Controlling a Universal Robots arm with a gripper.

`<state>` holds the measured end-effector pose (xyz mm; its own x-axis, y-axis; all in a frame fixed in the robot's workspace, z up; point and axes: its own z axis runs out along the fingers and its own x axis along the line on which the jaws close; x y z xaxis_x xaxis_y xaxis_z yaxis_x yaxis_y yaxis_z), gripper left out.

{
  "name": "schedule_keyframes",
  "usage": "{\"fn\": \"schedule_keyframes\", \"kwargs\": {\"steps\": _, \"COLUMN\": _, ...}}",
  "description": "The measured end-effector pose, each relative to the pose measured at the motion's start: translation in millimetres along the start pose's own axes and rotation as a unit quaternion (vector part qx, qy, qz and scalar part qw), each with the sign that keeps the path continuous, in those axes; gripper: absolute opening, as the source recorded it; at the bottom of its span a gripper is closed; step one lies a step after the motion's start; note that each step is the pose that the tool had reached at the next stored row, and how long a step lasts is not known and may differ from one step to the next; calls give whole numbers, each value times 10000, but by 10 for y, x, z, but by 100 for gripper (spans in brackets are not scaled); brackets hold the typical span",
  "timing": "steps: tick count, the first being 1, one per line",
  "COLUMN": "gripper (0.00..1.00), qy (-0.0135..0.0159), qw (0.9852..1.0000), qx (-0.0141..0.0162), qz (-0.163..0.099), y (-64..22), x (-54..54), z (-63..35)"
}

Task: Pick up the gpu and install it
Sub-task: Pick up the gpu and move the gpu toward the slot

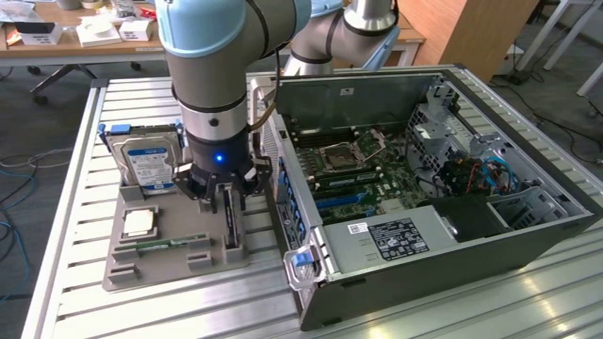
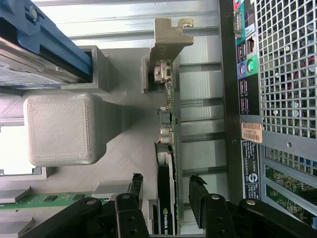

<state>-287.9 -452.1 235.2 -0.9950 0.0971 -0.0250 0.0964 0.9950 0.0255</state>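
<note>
The gpu (image 1: 231, 227) stands on edge in a slot of the grey holder tray (image 1: 179, 263), a thin dark card. In the wrist view the gpu (image 2: 165, 158) runs away from the camera, with its silver bracket (image 2: 167, 34) at the far end. My gripper (image 1: 224, 201) is lowered straight over it, and in the wrist view the gripper (image 2: 166, 184) is open. Its black fingers (image 2: 136, 184) straddle the card, one on each side, with a small gap between each finger and the card.
On the same tray stand a silver hard drive with a blue label (image 1: 146, 159), a processor (image 1: 140, 224) and a green memory stick (image 1: 169, 244). The open computer case (image 1: 424, 183) lies close by on the exterior view's right, its rear panel (image 2: 277, 99) beside the gpu.
</note>
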Motion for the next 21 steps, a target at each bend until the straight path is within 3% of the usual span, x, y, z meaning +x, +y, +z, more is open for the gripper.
{"fn": "schedule_keyframes", "kwargs": {"steps": 5, "gripper": 49, "qy": 0, "qw": 10000, "qx": 0, "qz": 0, "y": 0, "x": 0, "z": 0}}
{"fn": "schedule_keyframes", "kwargs": {"steps": 9, "gripper": 31, "qy": 0, "qw": 10000, "qx": 0, "qz": 0, "y": 0, "x": 0, "z": 0}}
{"fn": "schedule_keyframes", "kwargs": {"steps": 11, "gripper": 26, "qy": 0, "qw": 10000, "qx": 1, "qz": 0, "y": 0, "x": 0, "z": 0}}
{"fn": "schedule_keyframes", "kwargs": {"steps": 21, "gripper": 26, "qy": 0, "qw": 10000, "qx": 0, "qz": -11, "y": 0, "x": 0, "z": 0}}
